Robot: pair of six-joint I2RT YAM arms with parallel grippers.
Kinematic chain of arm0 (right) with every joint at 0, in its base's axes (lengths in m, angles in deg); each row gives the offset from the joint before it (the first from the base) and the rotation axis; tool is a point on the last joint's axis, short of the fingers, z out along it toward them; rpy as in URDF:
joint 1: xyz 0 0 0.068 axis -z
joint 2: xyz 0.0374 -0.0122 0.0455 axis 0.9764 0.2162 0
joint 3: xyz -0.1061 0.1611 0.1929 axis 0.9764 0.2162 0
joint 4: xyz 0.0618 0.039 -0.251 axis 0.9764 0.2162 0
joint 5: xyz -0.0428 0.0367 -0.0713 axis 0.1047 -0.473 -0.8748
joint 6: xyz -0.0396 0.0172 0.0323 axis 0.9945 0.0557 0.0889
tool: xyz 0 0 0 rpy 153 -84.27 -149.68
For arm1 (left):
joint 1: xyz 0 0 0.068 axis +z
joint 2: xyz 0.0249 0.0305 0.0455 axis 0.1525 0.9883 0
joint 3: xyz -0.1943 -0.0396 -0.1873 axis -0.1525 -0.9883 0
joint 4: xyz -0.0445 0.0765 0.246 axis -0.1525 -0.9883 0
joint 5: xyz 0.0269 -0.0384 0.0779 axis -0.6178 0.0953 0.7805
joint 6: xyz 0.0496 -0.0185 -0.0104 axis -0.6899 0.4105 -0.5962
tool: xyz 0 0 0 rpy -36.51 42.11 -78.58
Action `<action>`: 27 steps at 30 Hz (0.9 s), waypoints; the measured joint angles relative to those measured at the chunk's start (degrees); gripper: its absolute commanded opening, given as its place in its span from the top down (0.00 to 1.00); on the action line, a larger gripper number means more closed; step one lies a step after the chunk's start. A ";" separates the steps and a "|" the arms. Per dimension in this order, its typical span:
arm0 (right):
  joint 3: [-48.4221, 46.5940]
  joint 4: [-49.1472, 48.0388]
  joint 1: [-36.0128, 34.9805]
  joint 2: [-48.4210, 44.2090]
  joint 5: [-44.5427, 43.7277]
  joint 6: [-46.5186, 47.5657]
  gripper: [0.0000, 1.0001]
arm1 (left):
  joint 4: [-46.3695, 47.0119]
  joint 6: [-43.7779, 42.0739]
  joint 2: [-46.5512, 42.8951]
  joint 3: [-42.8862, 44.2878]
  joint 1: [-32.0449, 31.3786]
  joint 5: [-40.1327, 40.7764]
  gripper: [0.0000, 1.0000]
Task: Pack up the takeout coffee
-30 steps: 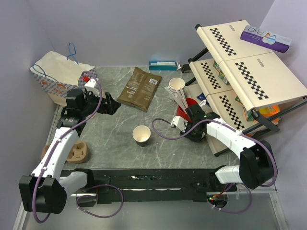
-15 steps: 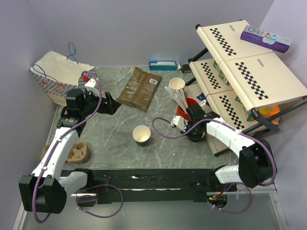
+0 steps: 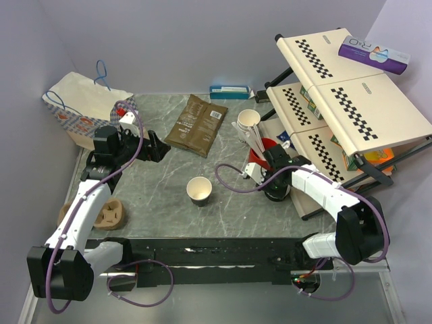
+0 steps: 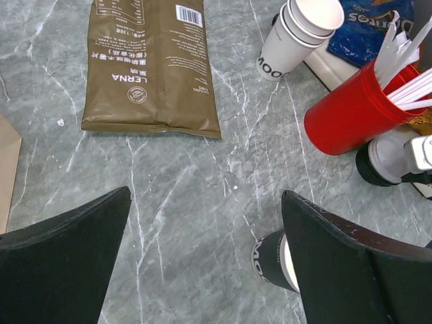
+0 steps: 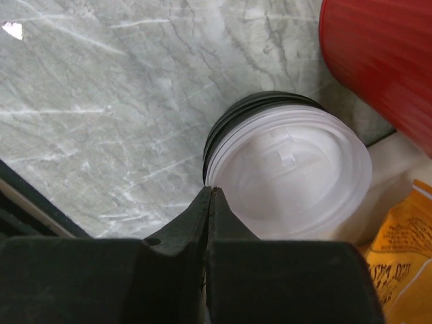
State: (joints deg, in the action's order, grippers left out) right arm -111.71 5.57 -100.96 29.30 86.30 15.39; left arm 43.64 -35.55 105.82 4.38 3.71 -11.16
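Note:
The takeout coffee cup point(image 3: 199, 191) stands mid-table, dark outside, pale inside, with no lid on it. In the left wrist view the cup point(image 4: 272, 260) peeks out beside my right-hand finger. My left gripper point(image 3: 160, 146) hovers wide open and empty to the cup's far left point(image 4: 206, 196). My right gripper point(image 5: 210, 190) is shut, its tips touching the near rim of the top white lid point(image 5: 290, 169) on a stack of lids point(image 3: 276, 194) right of the cup. Whether the rim is pinched between the tips does not show.
A red cup of white sticks point(image 3: 260, 152) and a leaning stack of cream cups point(image 3: 248, 121) crowd the lid stack point(image 4: 379, 158). A brown coffee bag point(image 3: 198, 125) lies at the back. A paper carrier bag point(image 3: 84, 108), a cardboard cup carrier point(image 3: 109, 214) and a checkered rack point(image 3: 351, 101) line the sides.
My right gripper's jaws have closed fully at the lid stack, and it has shifted slightly right. The left arm and the cup have not moved.

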 measured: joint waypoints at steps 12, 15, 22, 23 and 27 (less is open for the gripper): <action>-5.42 5.33 1.70 -1.49 0.85 -0.92 1.00 | 0.46 0.20 0.00 -0.63 0.00 -0.55 0.01; -7.04 6.54 2.03 -1.49 1.36 -1.68 1.00 | 0.46 0.17 0.00 -0.81 0.00 -1.05 0.01; -9.86 8.17 2.12 -1.62 2.34 -2.51 1.00 | 0.46 0.17 -0.04 -1.03 0.00 -1.88 0.01; -9.88 8.24 2.12 -1.68 2.51 -2.62 1.00 | 0.46 0.17 -0.04 -1.03 0.00 -2.03 0.01; -10.10 9.90 2.12 -2.16 4.31 -2.89 1.00 | 0.39 -0.20 -0.04 -1.03 0.00 -2.64 0.01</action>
State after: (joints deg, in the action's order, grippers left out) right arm -121.81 15.47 -98.84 27.14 90.60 12.51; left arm 44.03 -35.75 105.78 3.35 3.71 -13.80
